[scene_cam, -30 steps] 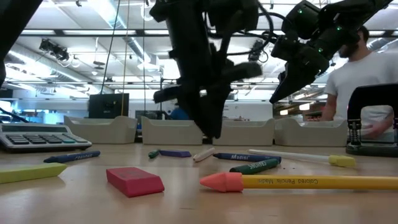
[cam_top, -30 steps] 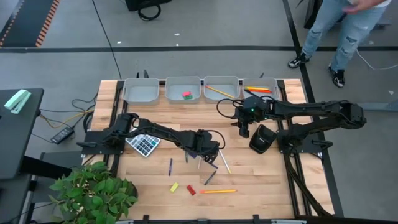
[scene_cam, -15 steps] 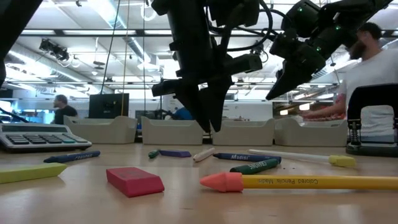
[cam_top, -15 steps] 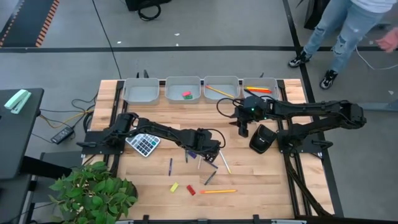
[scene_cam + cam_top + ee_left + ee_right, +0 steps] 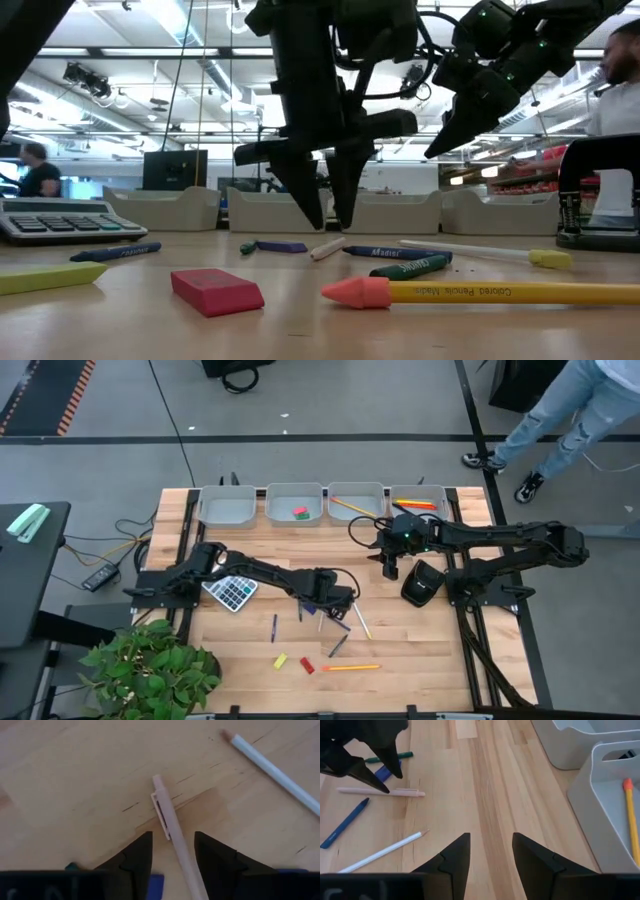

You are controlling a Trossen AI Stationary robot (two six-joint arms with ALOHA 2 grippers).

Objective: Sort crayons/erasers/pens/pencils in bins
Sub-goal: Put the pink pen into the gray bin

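At the middle of the high view, the left gripper (image 5: 336, 603) has spread its fingers wider over the pale pink pen (image 5: 175, 836) lying on the tabletop (image 5: 420, 650), ready to grasp it, while the right gripper (image 5: 392, 567) hovers open near the bins (image 5: 295, 502).

You're in an open lab or workshop: grey floor (image 5: 330, 400) with hazard-striped tape (image 5: 68, 395), ceiling strip lights (image 5: 190, 40), monitor (image 5: 175, 168), person (image 5: 570, 415) passing by.
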